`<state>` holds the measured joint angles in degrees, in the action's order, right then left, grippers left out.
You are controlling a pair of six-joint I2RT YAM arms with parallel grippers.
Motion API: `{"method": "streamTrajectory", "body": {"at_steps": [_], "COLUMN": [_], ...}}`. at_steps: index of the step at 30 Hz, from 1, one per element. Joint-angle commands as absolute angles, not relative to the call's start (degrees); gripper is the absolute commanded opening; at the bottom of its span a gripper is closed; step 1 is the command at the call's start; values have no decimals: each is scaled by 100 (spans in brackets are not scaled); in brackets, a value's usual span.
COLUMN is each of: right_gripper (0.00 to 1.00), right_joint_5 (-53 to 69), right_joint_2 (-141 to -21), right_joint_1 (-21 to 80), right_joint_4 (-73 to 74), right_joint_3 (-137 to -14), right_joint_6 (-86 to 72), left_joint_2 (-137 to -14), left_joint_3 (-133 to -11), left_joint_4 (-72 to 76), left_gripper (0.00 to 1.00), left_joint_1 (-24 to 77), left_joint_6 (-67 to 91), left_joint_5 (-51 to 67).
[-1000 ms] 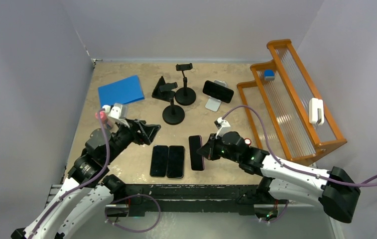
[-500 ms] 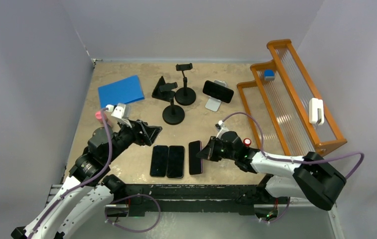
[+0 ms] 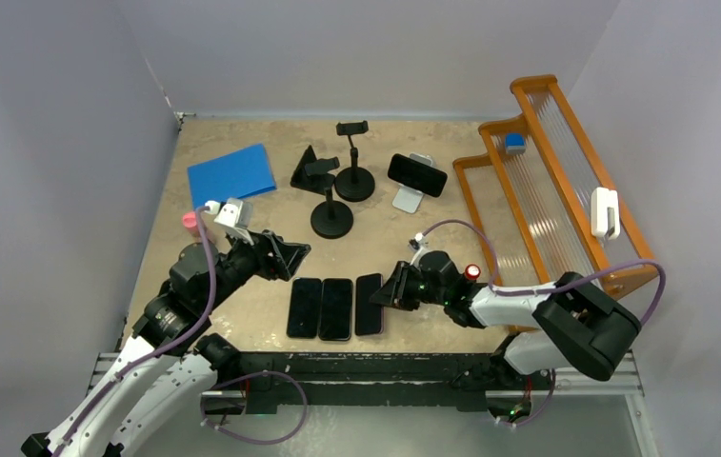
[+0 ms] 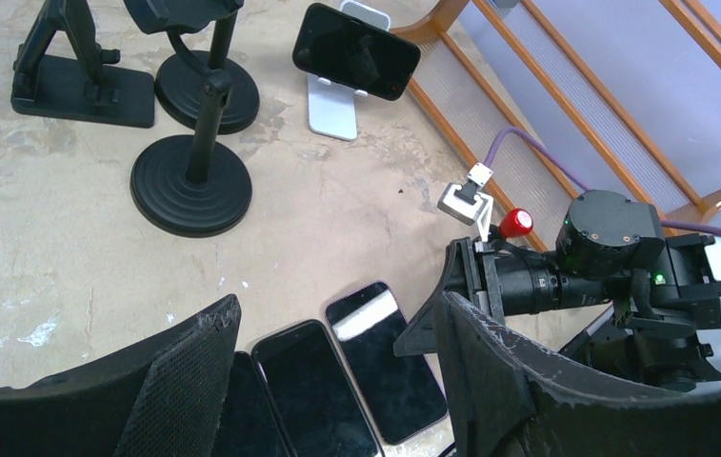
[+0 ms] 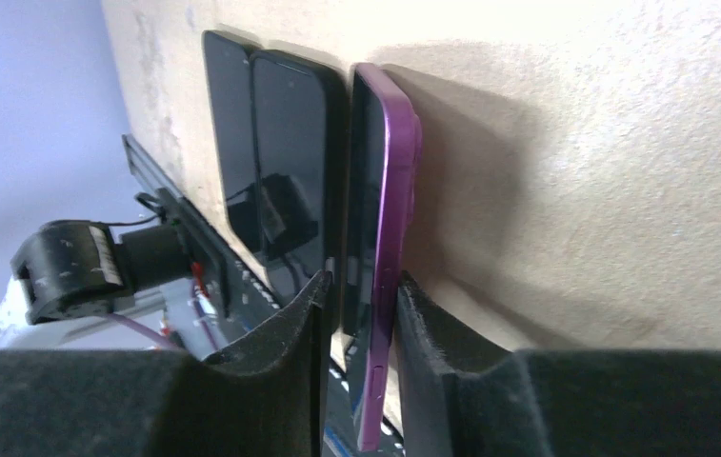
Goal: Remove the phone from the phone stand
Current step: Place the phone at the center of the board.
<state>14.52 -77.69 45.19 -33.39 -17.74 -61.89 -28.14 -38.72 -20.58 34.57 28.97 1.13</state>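
My right claw [image 3: 392, 288] is down low at the near edge of the table [image 3: 242, 214], its two padded fingers [image 5: 290, 333] opening around the right long edge of a purple-edged phone [image 5: 387, 190]. That phone is the right-hand one in a row of three: a black phone [image 3: 305, 307] on the left, a second black phone [image 3: 336, 308] in the middle, and mine pressed up just beside the middle one. Through my right wrist camera the purple side rail faces outward and the screen looks narrow, so it seems tipped a little on its long edge (I cannot tell whether its back rests fully on the table).

My left claw [image 3: 285, 255] hangs above the table to the left of the row, fingers spread wide with nothing between them.

Well apart from both claws, toward the far side, a dark phone [image 3: 417, 174] sits sideways on the silver phone stand [image 3: 410, 197]. To its left are three black stands: a clamp stand [image 3: 353, 162], a round-base stand [image 3: 331, 217] and a wedge stand [image 3: 310, 173]. A blue sheet [image 3: 232, 172] lies far left, and an orange wooden rack [image 3: 556, 190] runs along the right side
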Motion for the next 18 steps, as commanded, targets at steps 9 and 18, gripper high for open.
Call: {"method": "streamTrajectory", "body": {"at_steps": [9, 18], "right_gripper": [52, 64], "right_joint_5": [1164, -51], "right_joint_2": [-7798, -6726], "right_joint_1": [4490, 4488], "right_joint_4": [-3170, -1430], "right_joint_3": [-1805, -2336], "right_joint_6": [-6005, -5487], "left_joint_2": [-2827, -2792], "left_joint_3": [-3902, -3920], "left_joint_4": [-1962, -1981], "left_gripper": [71, 71], "left_joint_1": [3444, 3440], "left_joint_6": [2944, 2927], "left_joint_5": [181, 142]}}
